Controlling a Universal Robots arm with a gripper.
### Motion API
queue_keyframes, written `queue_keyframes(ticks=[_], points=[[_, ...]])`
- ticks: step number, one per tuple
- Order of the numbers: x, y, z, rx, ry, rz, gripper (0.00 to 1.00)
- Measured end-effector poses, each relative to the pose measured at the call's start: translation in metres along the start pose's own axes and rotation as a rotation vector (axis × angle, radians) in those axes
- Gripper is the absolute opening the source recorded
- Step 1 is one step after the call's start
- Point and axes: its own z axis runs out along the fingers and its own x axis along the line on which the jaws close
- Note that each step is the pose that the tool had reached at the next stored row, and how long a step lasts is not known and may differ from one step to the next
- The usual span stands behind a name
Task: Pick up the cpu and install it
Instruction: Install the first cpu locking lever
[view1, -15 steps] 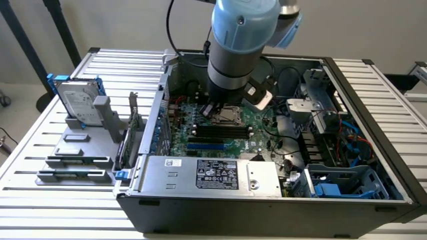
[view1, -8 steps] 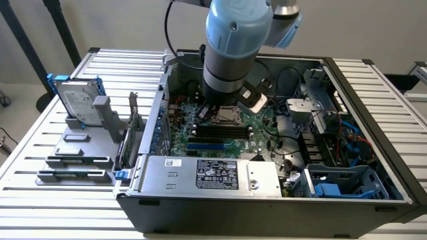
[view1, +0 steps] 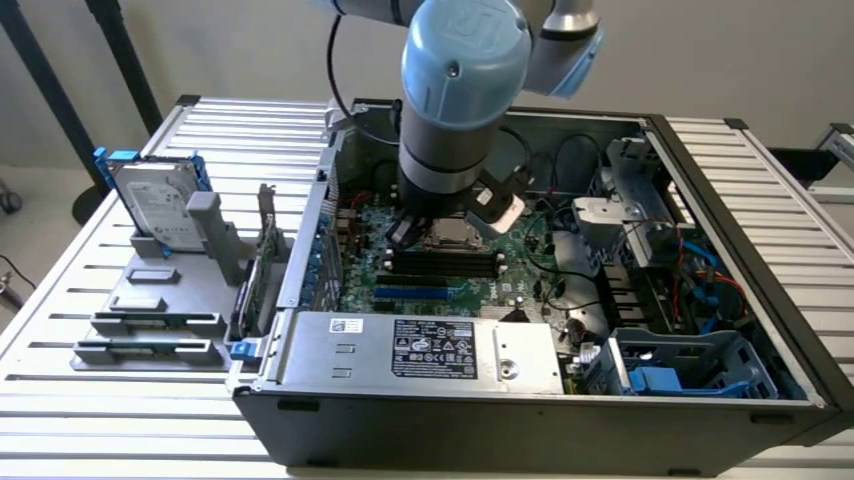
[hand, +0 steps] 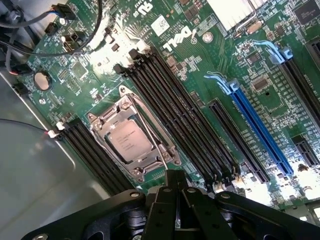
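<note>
Your gripper (hand: 176, 187) is closed and empty; the cpu (hand: 130, 139) sits in its socket just beyond the fingertips. Placement looks done; next comes securing the retention frame.

Brushed silvery metal cpu (hand: 130, 141), glossy green board (hand: 200, 50)

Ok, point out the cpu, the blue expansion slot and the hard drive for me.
cpu (hand: 130, 141): wrist view, middle of its silvery top, seated in the socket.
blue expansion slot (hand: 260, 131): wrist view, midway along its length.
hard drive (view1: 158, 208): exterior view, on its silver face, standing in the blue frame.
</note>
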Motion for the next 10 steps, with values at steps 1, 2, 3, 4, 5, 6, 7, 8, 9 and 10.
queue_keyframes(ticks=[1,2,3,4,5,6,7,8,9,10], points=[[-0.001,-0.0010,0.0015,0.0000,0.0001,0.000,0.11],[-0.002,-0.0016,0.0033,0.0000,0.0001,0.000,0.11],[-0.002,-0.0020,0.0051,0.0000,0.0001,0.000,0.11],[-0.003,-0.0018,0.0067,-0.0001,0.0002,0.000,0.11],[-0.003,-0.0018,0.0082,-0.0007,0.0008,-0.001,0.11],[-0.002,-0.0018,0.0095,-0.0016,0.0014,-0.001,0.11],[-0.002,-0.0018,0.0108,-0.0022,0.0020,-0.002,0.11],[-0.002,-0.0019,0.0120,-0.0028,0.0024,-0.002,0.11],[-0.002,-0.0019,0.0134,-0.0033,0.0030,-0.002,0.11],[-0.002,-0.0020,0.0148,-0.0039,0.0036,-0.003,0.11]])
